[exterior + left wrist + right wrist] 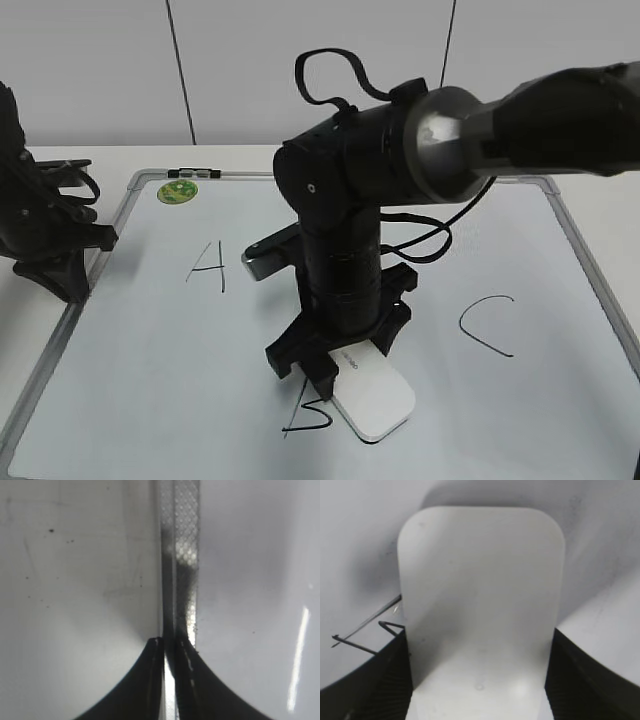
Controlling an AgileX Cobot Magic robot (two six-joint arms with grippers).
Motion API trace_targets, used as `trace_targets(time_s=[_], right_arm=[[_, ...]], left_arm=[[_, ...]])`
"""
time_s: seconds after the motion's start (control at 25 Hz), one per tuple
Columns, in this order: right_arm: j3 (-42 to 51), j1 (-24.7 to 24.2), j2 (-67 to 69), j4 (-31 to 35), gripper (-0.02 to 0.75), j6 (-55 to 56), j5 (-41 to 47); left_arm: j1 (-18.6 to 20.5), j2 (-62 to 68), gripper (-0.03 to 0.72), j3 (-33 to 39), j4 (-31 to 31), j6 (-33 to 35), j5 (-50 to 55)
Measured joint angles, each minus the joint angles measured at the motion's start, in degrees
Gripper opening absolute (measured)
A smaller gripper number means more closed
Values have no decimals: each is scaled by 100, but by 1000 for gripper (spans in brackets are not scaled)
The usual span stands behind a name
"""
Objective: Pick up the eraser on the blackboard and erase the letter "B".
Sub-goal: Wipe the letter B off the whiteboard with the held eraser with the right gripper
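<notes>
The eraser (375, 400) is a white rounded block lying flat on the blackboard (150, 380), near its front edge. My right gripper (335, 368) points down and is shut on the eraser's rear end, one finger on each long side. The right wrist view shows the eraser (480, 590) filling the space between the fingers (480, 680). The letter "B" (306, 415) lies just left of the eraser, its right side at the eraser's edge. Its strokes show in the right wrist view (367, 636). My left gripper (62, 272) is shut and empty at the board's left frame (182, 555).
A black "A" (207, 266) is at the board's left, a black "C" (487, 325) at its right. A round green sticker (177, 191) sits at the far left corner. The right arm's cables (430, 240) hang over the board's middle.
</notes>
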Motion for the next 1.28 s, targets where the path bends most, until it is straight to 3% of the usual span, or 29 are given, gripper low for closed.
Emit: trace_targets(time_s=[1.28], right_arm=[[-12, 633, 13, -148, 521, 0, -55]], left_arm=[[10, 0, 39, 0, -91, 10, 48]])
